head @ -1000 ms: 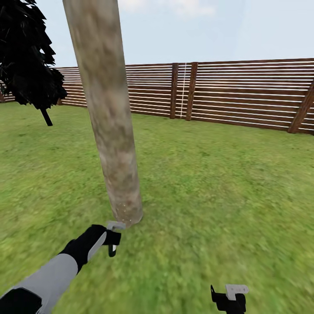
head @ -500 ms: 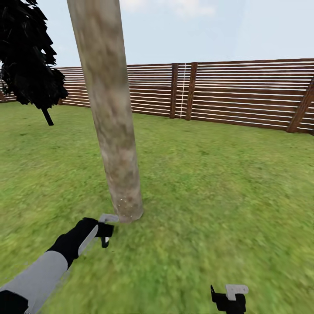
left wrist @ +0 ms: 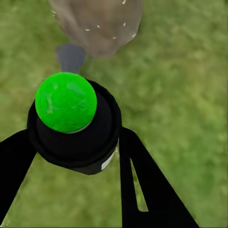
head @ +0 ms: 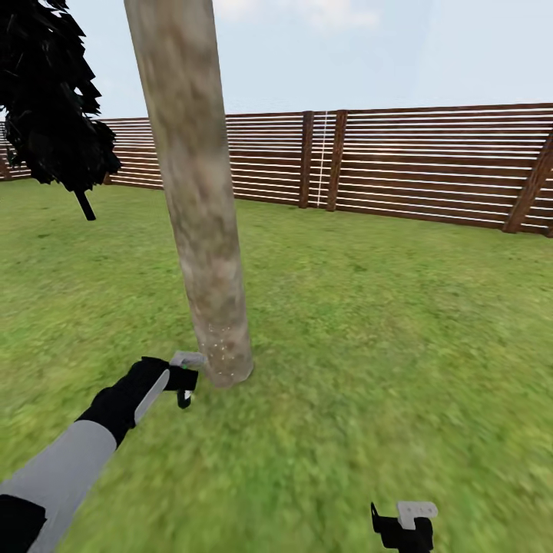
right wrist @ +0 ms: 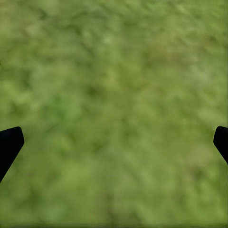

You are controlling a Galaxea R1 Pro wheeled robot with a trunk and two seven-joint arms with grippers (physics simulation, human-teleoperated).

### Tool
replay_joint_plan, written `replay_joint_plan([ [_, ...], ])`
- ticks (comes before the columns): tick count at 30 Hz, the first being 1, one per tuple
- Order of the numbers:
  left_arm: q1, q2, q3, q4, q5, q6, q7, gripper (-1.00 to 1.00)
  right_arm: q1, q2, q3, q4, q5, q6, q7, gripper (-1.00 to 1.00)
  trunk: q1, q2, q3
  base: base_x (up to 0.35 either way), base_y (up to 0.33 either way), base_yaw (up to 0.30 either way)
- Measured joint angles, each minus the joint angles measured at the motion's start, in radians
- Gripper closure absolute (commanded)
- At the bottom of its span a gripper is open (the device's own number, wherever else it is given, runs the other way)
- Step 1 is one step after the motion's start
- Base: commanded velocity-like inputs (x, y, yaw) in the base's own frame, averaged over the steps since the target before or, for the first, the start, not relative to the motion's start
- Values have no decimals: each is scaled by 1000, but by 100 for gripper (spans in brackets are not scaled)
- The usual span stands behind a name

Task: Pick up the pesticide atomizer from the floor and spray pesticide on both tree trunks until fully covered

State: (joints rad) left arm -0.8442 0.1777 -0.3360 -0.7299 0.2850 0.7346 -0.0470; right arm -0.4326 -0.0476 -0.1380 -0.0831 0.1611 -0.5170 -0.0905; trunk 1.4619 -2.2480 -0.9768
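A thick mottled grey-tan tree trunk [head: 201, 200] rises from the lawn just ahead of me, its foliage out of view. Fine white pesticide specks [head: 220, 350] dot its base, also seen close up on the trunk [left wrist: 102, 23]. My left gripper [head: 184, 379] hovers low beside the trunk's foot, shut on the pesticide atomizer [left wrist: 71, 123], a black bottle with a round bright green top and a grey nozzle [left wrist: 70, 57] aimed at the trunk. My right gripper [head: 403, 522] hangs open over bare grass, its dark fingertips [right wrist: 9, 145] spread wide.
A near-black tree [head: 54, 100] with a thin dark trunk stands at the far left. The brown slatted fence [head: 430, 165] closes the back of the green lawn [head: 399, 322]. Open grass stretches to the right of the trunk.
My left arm has risen, carrying the atomizer a little higher beside the trunk's foot. More white specks show on the trunk's base. The view has shifted slightly. The right gripper has stayed put.
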Motion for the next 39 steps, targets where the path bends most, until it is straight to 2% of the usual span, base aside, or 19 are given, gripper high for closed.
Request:
replay_joint_plan([
  [2,-10,-12,-4,-2,18,5,-1,100,0,0,0,0,0,0,0,-100,0,0,0,0,0,0],
  [4,-23,-60,-8,-3,21,25,-1,100,0,0,0,0,0,0,0,-100,0,0,0,0,0,0],
  [5,-37,-85,-9,-5,22,71,-1,100,0,-1,0,0,0,0,0,-100,0,0,0,0,0,0],
  [6,-51,-85,-6,-7,7,106,-3,100,0,-1,0,0,0,0,0,-100,0,0,0,0,0,0],
  [8,-78,-59,0,-6,-2,126,-7,100,0,-1,0,0,0,0,0,-100,0,0,0,0,0,0],
  [9,-85,-31,2,-4,-1,130,-8,100,0,-2,0,0,0,0,0,-100,0,0,0,0,0,0],
  [10,-91,10,2,-3,11,133,-10,100,0,-2,0,0,0,0,0,-100,0,0,0,0,0,0],
  [11,-90,23,-1,-2,9,134,-11,100,0,-2,0,0,0,0,0,-100,0,0,0,0,0,0],
  [13,-87,15,-7,-7,22,135,-11,100,0,-2,0,1,0,0,0,-100,0,0,0,0,0,0],
  [14,-86,-4,-8,-8,26,135,-11,100,0,-2,0,1,0,0,0,-100,0,0,0,0,0,0],
  [15,-90,-43,-9,-9,21,135,-10,100,0,-2,1,2,0,0,0,-100,0,0,0,0,0,0],
  [16,-92,-59,-8,-9,29,135,-10,100,0,-2,1,2,0,0,0,-100,0,0,0,0,0,0],
  [17,-94,-64,-6,-9,20,140,-10,100,0,-2,1,2,0,0,0,-100,0,0,0,0,0,0],
  [19,-107,-58,-1,-10,18,154,-10,100,0,-2,1,2,0,0,0,-100,0,0,0,0,0,0],
  [20,-120,-41,2,-10,11,158,-10,100,0,-2,2,2,0,0,0,-100,0,0,0,0,0,0],
  [22,-129,22,4,-9,9,160,-12,100,0,-2,2,2,0,0,0,-100,0,0,0,0,0,0],
  [25,-130,66,5,-8,17,159,-32,100,0,-2,2,2,0,0,0,-100,0,0,0,0,0,0],
  [31,-113,61,-1,20,22,142,-35,100,0,-2,1,2,0,0,0,-100,0,0,0,46,15,0],
  [39,-151,65,1,-12,20,161,-31,100,0,-2,1,2,0,0,0,-100,0,0,0,183,81,0],
])
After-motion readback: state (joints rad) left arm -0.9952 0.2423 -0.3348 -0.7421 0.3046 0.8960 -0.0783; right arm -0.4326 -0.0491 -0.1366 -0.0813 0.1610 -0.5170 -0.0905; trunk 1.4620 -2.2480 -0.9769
